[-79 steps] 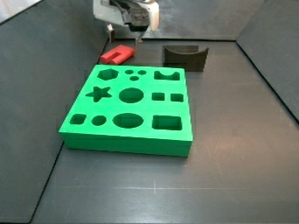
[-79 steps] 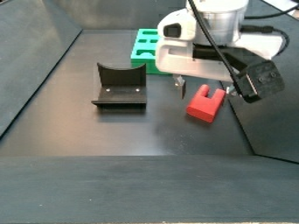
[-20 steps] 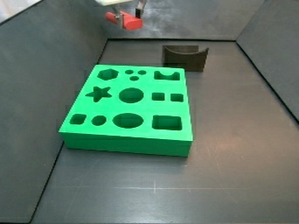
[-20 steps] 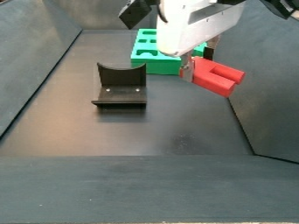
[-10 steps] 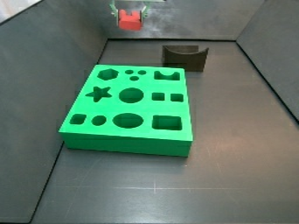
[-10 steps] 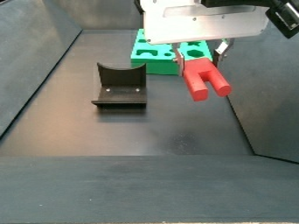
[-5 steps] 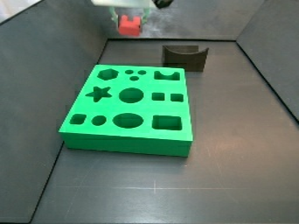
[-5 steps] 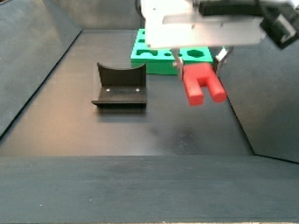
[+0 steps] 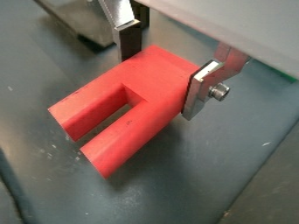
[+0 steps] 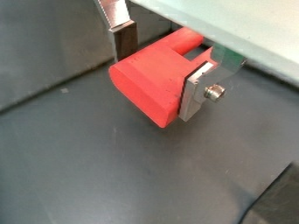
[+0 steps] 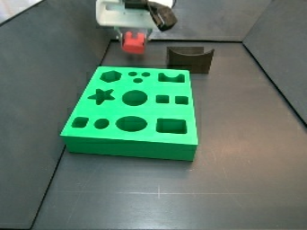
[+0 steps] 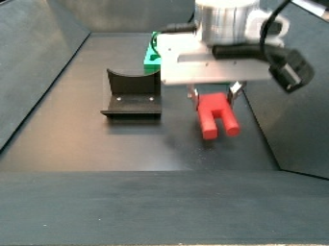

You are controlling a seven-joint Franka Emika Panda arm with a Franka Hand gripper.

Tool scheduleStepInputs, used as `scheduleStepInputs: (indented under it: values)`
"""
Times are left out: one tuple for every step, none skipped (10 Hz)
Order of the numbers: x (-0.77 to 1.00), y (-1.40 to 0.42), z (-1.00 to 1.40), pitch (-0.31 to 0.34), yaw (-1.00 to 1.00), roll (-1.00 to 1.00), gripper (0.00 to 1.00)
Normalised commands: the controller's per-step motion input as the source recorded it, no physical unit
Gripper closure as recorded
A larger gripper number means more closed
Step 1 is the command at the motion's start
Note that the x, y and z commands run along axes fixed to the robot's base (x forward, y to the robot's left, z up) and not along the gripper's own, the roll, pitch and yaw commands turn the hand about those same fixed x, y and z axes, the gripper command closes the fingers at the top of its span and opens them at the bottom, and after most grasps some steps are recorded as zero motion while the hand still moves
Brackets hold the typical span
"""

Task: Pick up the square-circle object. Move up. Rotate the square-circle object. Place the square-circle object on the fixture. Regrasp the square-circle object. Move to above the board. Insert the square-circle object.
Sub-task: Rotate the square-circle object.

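Gripper (image 9: 158, 66): jaws clenched on the square-circle object (image 9: 126, 109), silver finger plates pressed to opposite faces of its boxy body in both wrist views.

Square-circle object: red, held clear of the dark surface (image 12: 141, 144), two prongs pointing downward in a side view (image 12: 216, 113).

Fixture (image 12: 133, 94): dark notched block, standing on the surface, apart from the held piece.

Board (image 11: 132, 110): green slab with shaped cut-outs, lying flat; the gripper hangs near its far edge in a side view (image 11: 135, 36).

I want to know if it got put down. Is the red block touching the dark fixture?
Apart. In a side view the square-circle object, held in the gripper, hangs clear of the fixture, dark floor between them.
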Motion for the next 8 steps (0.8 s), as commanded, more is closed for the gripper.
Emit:
scheduleStepInputs:
  values:
    - [0.04, 0.02, -0.56, 0.000, 0.01, 0.01, 1.00]
    - [0.04, 0.02, -0.42, -0.004, 0.01, 0.01, 1.00]
    - [0.04, 0.02, -0.23, -0.009, 0.01, 0.01, 1.00]
    - [0.00, 0.00, 0.00, 0.000, 0.00, 0.00, 0.00]
    - [0.00, 0.00, 1.00, 0.000, 0.00, 0.00, 0.00]
    - [-0.01, 0.00, 1.00, 0.017, 0.00, 0.00, 0.00]
    - [-0.02, 0.00, 1.00, 0.034, 0.00, -0.01, 0.00]
    - [-0.02, 0.00, 1.00, 0.045, -0.01, -0.01, 0.00]
